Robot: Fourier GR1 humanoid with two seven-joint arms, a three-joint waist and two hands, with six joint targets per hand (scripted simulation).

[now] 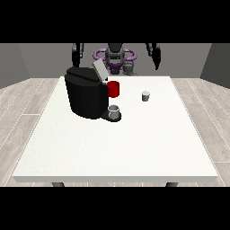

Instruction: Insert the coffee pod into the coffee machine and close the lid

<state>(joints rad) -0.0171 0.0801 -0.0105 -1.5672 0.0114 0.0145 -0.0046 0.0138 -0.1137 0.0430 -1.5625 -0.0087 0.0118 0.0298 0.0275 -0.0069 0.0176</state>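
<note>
Only one camera on me here, the front view. It sits across the white table, raised a bit and angled down, facing straight at me. It's set well back, so the whole tabletop fits and I'm small at the top. No second view to overlap with.

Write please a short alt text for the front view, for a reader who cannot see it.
A black coffee machine with its lid raised stands on a white table, a small grey coffee pod apart at its right. Behind the table, the robot holds both hands raised, touching nothing.
</note>
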